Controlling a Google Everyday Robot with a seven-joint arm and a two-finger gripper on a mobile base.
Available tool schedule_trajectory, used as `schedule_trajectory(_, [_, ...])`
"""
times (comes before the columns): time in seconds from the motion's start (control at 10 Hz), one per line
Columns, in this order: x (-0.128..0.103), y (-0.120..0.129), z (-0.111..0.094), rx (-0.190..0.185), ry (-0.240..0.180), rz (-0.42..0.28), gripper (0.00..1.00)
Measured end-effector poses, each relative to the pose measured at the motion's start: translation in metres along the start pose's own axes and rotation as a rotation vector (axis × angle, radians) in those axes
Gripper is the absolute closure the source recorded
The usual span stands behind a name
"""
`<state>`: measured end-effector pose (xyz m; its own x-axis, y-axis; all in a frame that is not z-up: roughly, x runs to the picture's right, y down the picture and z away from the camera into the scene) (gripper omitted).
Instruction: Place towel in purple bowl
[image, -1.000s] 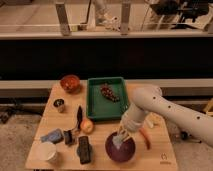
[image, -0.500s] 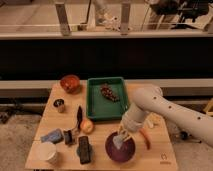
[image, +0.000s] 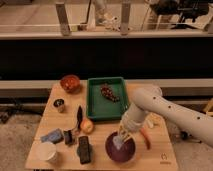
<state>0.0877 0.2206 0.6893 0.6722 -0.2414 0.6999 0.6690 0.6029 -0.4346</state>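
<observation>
Gripper (image: 122, 136) on the white arm (image: 150, 107) was positioned low over the round purple bowl (image: 109, 151) at the front edge of the light wooden table (image: 165, 150). The fingers seemed to be pressed together on the upper end of the pale cloth towel (image: 118, 143), though the view was too dim to be sure. The towel hung straight below the fingers, its lower part inside the bowl.

Just right of the fingers: thin orange-red object (image: 146, 138). Beyond the fingers: green rectangular plastic tray (image: 93, 102) holding a dark clustered item (image: 109, 93). Left of the fingers: yellow-red round fruit (image: 87, 125) and flat black rectangular block (image: 85, 149). Further left: white cup (image: 47, 151). Far left and beyond: orange-brown bowl (image: 70, 82).
</observation>
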Motion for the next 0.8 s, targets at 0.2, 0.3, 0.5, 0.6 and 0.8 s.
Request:
schedule_trajectory(0.2, [-0.0015,0.0001,-0.001,0.002,-0.001,-0.011,0.2])
schedule_trajectory(0.3, [-0.0028,-0.0002,-0.0019,0.004,-0.002,-0.016,0.2])
schedule_trajectory(0.5, [-0.0048,-0.0011,-0.0035,0.01,-0.001,-0.021,0.2])
schedule_trajectory(0.6, [-0.0058,-0.0012,-0.0044,0.014,-0.001,-0.023,0.2])
schedule_trajectory(0.8, [-0.0058,-0.0014,-0.0046,0.014,0.0,-0.023,0.2])
